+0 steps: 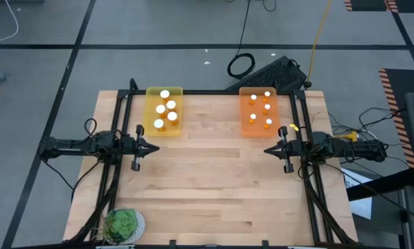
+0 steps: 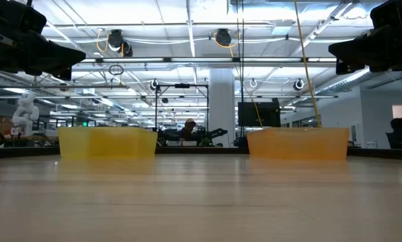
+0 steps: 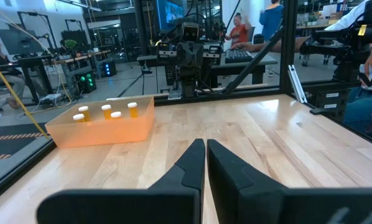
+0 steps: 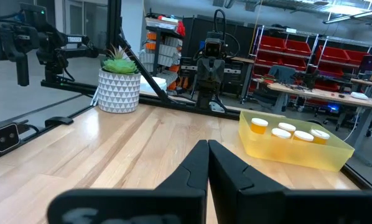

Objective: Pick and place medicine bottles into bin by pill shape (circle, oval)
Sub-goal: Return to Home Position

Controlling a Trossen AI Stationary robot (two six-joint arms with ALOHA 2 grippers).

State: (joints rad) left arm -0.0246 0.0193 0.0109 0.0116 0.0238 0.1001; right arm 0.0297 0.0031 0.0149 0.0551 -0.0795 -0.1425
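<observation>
presently, stock and risks as follows.

- bottles (image 1: 164, 111): five in the yellow bin (image 1: 151, 127), upper left of the high frame; five more in the orange bin (image 1: 244, 127), upper right. none loose on the table (image 1: 214, 187) that i can see.
- left gripper (image 1: 152, 146): left of centre in the high frame, fingers together, holding nothing. the yellow bin sits just up-frame of it; the orange bin is well apart, across the table.
- right gripper (image 1: 269, 149): right of centre, fingers together, empty. the orange bin is near, up-frame.
- risks: pill shape cannot be read through the caps, so sorting is unconfirmed; a mis-sorted bottle may pass unnoticed. any reach into a bin with closed fingers would likely knock the close-packed bottles over.
- plant (image 1: 121, 224): lower left, clear of both arms.
</observation>
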